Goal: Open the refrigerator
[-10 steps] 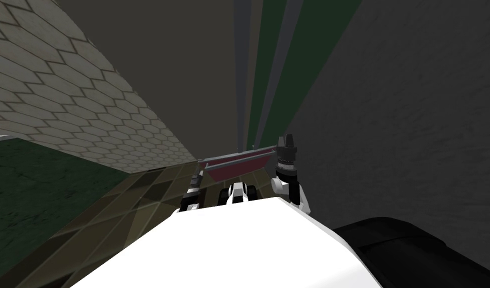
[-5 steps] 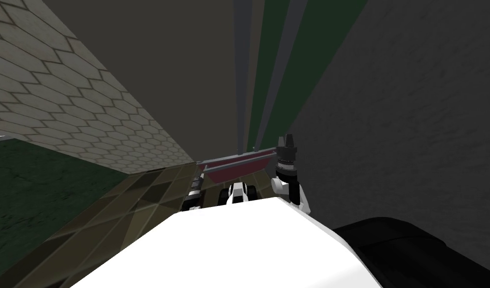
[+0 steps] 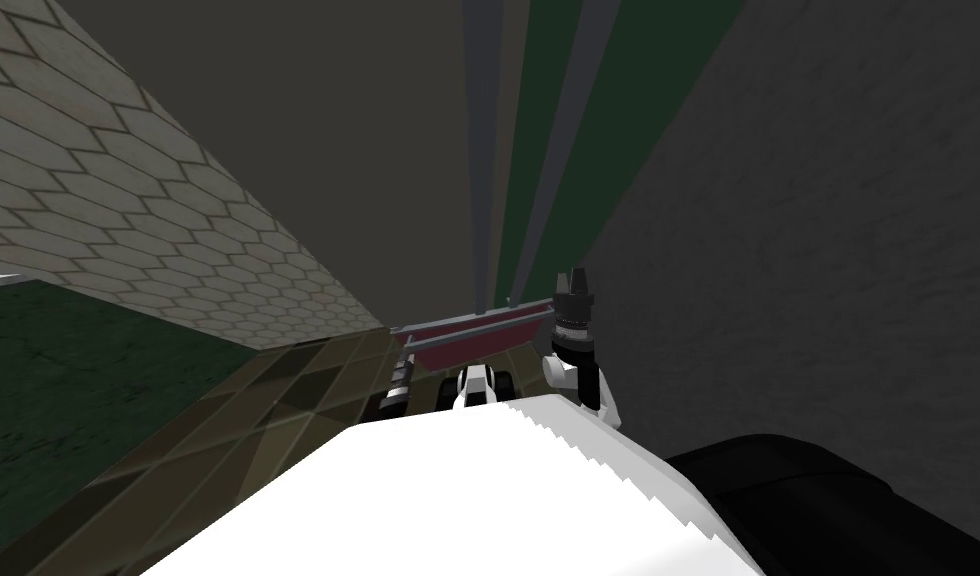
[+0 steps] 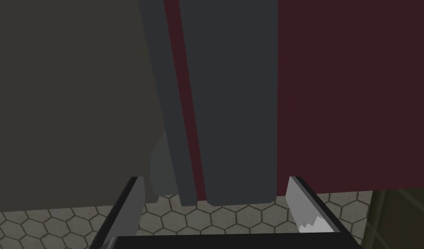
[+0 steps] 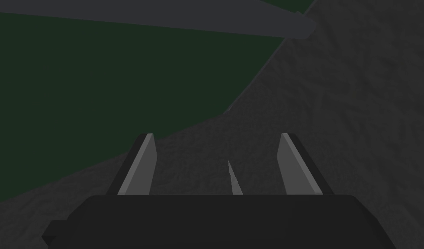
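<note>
Left gripper (image 4: 215,178) has crept forward, fingers (image 4: 304,207) spread astride the rigid grey handle (image 4: 232,108), best hold on the likely heavy refrigerator door (image 4: 358,86).

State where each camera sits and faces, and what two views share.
Head view: on my head, looking steeply down and forward at a dark red panel with a grey bar; right gripper raised.
Left wrist view: on my left hand, facing that bar's end; left gripper open.
Right wrist view: on my right hand, facing a dark green panel; fingers open.
Shared: head and left wrist views both show the grey bar.
</note>
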Controlling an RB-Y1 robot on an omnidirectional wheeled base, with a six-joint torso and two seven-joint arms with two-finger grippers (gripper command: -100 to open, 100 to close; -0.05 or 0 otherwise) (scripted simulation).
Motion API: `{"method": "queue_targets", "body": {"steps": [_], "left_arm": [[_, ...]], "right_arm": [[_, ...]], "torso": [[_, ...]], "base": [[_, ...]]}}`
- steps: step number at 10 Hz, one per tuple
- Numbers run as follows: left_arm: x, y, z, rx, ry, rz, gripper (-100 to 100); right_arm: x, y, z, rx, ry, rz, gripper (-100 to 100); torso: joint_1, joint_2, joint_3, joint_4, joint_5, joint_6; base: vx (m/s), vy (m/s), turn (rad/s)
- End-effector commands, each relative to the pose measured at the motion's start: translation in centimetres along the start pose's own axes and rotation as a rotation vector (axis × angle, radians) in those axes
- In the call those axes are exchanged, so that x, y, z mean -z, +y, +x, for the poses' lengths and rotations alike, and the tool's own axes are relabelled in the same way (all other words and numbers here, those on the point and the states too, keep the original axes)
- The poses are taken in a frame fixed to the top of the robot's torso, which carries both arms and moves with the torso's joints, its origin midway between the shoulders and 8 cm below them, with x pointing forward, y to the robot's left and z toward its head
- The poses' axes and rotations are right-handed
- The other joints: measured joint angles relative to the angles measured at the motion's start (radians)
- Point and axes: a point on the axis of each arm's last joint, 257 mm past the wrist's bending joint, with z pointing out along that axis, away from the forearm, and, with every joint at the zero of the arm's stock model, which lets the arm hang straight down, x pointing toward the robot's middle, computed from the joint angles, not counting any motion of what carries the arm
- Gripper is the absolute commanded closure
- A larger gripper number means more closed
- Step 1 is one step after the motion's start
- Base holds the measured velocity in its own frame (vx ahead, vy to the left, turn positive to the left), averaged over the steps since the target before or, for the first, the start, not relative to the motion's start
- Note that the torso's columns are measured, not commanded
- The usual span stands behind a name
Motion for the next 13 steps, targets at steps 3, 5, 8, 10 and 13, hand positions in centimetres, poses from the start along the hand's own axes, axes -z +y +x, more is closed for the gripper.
{"method": "queue_targets", "body": {"steps": [3, 5, 8, 10, 13], "left_arm": [[1.6, 1.7, 4.4, 0.096, -0.023, -0.048, -100], [1.7, 1.8, 5.1, 0.109, -0.026, -0.051, -100], [0.3, 1.4, 5.2, 0.111, -0.024, -0.049, -100], [1.1, 1.7, 5.2, 0.111, -0.025, -0.052, 100], [0.3, 1.1, 5.4, 0.111, -0.021, -0.04, 100]], "right_arm": [[0.0, 0.0, 0.0, 0.0, 0.0, 0.0, 0], [0.0, 0.0, 0.0, 0.0, 0.0, 0.0, 0], [0.0, 0.0, 0.0, 0.0, 0.0, 0.0, 0], [0.0, 0.0, 0.0, 0.0, 0.0, 0.0, 0], [0.0, 0.0, 0.0, 0.0, 0.0, 0.0, 0]], "torso": [[-0.001, 0.008, 0.004, 0.002, -0.002, -0.002], [-0.001, 0.009, 0.005, 0.003, -0.002, -0.002], [-0.001, 0.004, 0.002, 0.001, -0.002, -0.002], [0.0, 0.006, 0.004, -0.001, 0.0, -0.002], [0.002, 0.001, 0.001, -0.002, 0.001, -0.002]], "base": [[0.052, -0.004, 0.009], [0.005, 0.0, 0.002], [0.024, 0.002, 0.011], [-0.011, 0.005, -0.01], [-0.047, -0.012, 0.013]]}}
